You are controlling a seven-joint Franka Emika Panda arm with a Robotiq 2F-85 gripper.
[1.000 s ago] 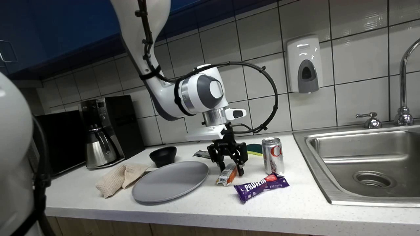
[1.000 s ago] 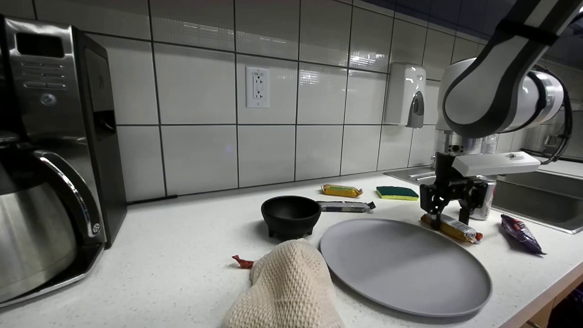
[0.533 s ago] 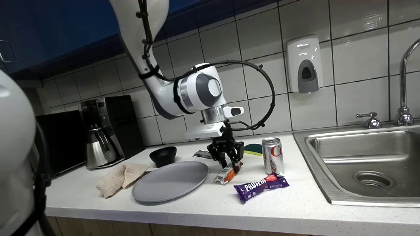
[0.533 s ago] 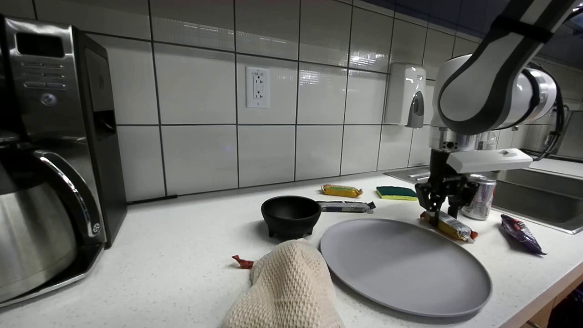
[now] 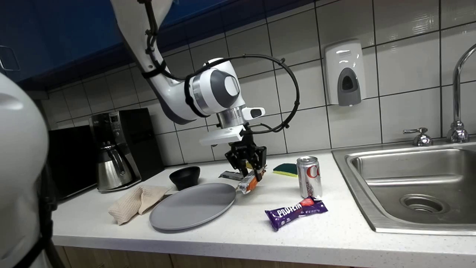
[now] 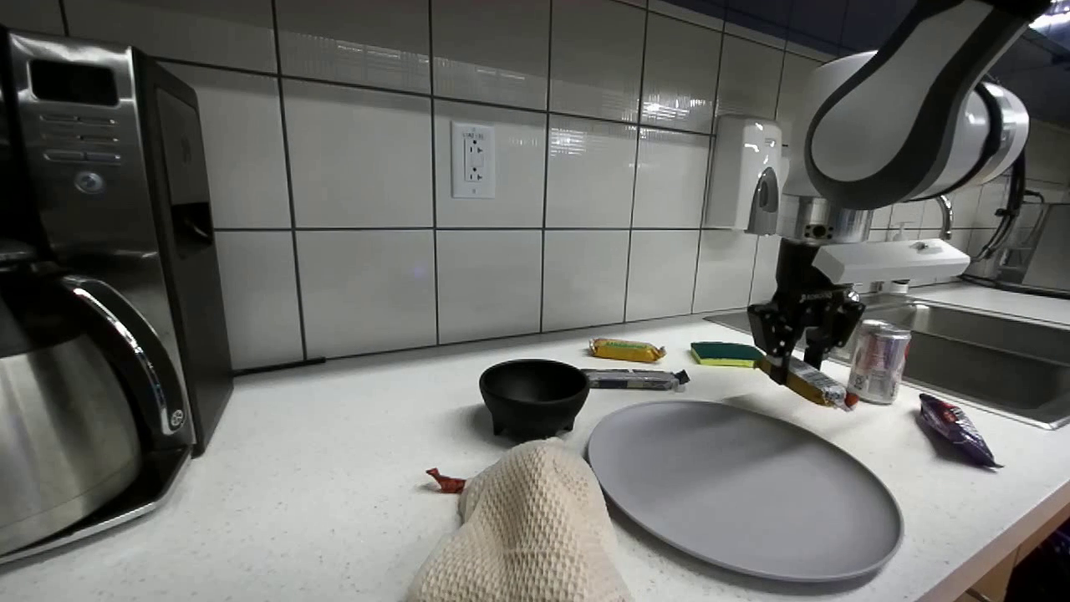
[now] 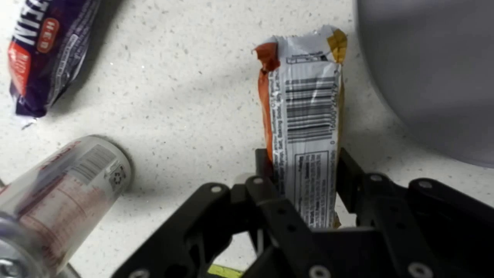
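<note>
My gripper (image 7: 303, 166) is shut on a wrapped bar (image 7: 308, 104), silver with a barcode on top and orange and yellow at the sides. Both fingers press its long sides; its near end is partly hidden by the gripper in the wrist view. In both exterior views the bar (image 5: 248, 184) hangs above the counter, slightly tilted, close to the rim of a grey plate (image 6: 744, 493). A silver soda can (image 5: 309, 176) stands upright to one side of the gripper (image 6: 797, 368). A purple protein bar (image 5: 295, 213) lies on the counter in front of the can.
A green and yellow sponge (image 6: 726, 354), a yellow wrapped bar (image 6: 627, 349) and a grey one (image 6: 635, 380) lie toward the wall. Near the plate are a black bowl (image 6: 533, 393) and beige cloth (image 6: 527, 535). A coffee maker (image 5: 126, 145) and steel sink (image 5: 357, 193) flank the counter.
The jaws have closed on the silver and orange bar. It has been lifted off the counter and has moved up and slightly sideways with the gripper.
</note>
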